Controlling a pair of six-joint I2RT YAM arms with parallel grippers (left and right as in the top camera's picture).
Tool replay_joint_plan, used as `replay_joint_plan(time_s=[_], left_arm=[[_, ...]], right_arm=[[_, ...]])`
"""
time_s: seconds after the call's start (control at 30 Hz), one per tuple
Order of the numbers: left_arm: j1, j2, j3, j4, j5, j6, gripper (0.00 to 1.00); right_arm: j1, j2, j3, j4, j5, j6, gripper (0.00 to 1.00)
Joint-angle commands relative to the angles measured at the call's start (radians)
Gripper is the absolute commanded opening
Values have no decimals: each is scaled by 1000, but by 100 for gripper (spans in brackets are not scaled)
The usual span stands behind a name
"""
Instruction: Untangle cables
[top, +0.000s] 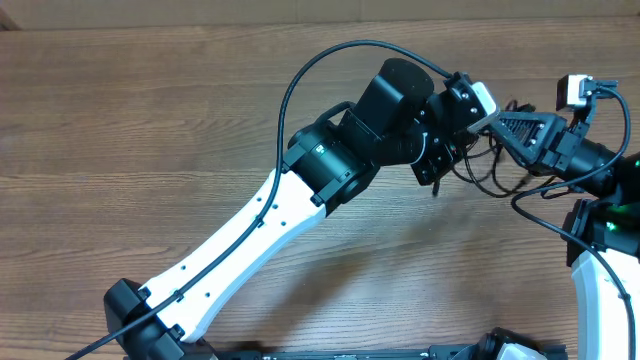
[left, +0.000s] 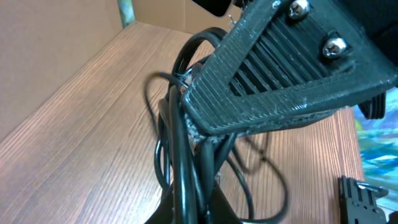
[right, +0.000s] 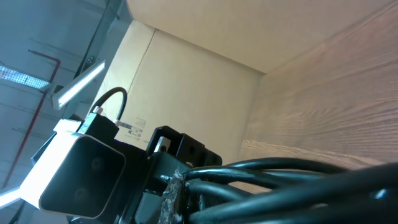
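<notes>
The cables are thin, black and bendy. Seen up close from the left wrist, they are bunched into one thick strand, and some curl out loosely to the sides. The left jaws are squeezed tight on the bottom of that strand, at the low edge of the view. Just above them, a black ribbed finger of the right jaws presses its tip against the same bunch.

From the right wrist, several cables run side by side across the bottom, very near the lens. The right jaws are closed too. It looks like they pinch the cables, though the grip itself is hard to see.

From above, the cables are over the right side of the worktop, nearer its far edge than its near one. Both arms meet there. The left arm comes from the near left corner and the right arm from the right edge.
</notes>
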Motion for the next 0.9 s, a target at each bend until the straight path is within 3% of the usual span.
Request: replay_joint_plan(time_s=[0.0,0.07,0.1,0.13,0.2,0.23,0.4,0.47,0.57,0.7,0.73,0.77,0.8,0.87], left_arm=[[7,13,8,25,47,-3,4],[7,13,8,27,51,-3,4],[7,13,8,29,51,-4,4],[7,13,8,29,51,-4,4],[7,13,8,31,51,-20,4],[7,13,8,35,52,-36,4],[25,13,8,68,137,-50,4],[51,13,8,68,163,-80,4],[69,13,8,63,208,-82,4],[57,13,8,56,208,-50,4],[57,13,8,55,208,-44,4],[57,13,8,53,208,-43,4],[56,13,8,51,208,-34,4],[56,13,8,45,208,-28,4]], right_arm=[[6,-7,14,12,-50,12,4],[6,-6,14,12,-46,8,6],[6,-6,14,12,-45,-6,20],[6,-6,14,12,-44,-14,24],[6,-6,14,12,-44,-34,52],[6,-6,14,11,-44,-34,56],[6,-6,14,11,-22,-33,57],[5,-6,14,11,-8,-33,47],[5,-6,14,11,5,-33,18],[5,-6,14,11,24,-33,7],[5,-6,14,11,26,-33,7],[5,-6,14,11,26,-33,13],[5,-6,14,11,27,-33,38],[5,-6,14,11,27,-33,49]])
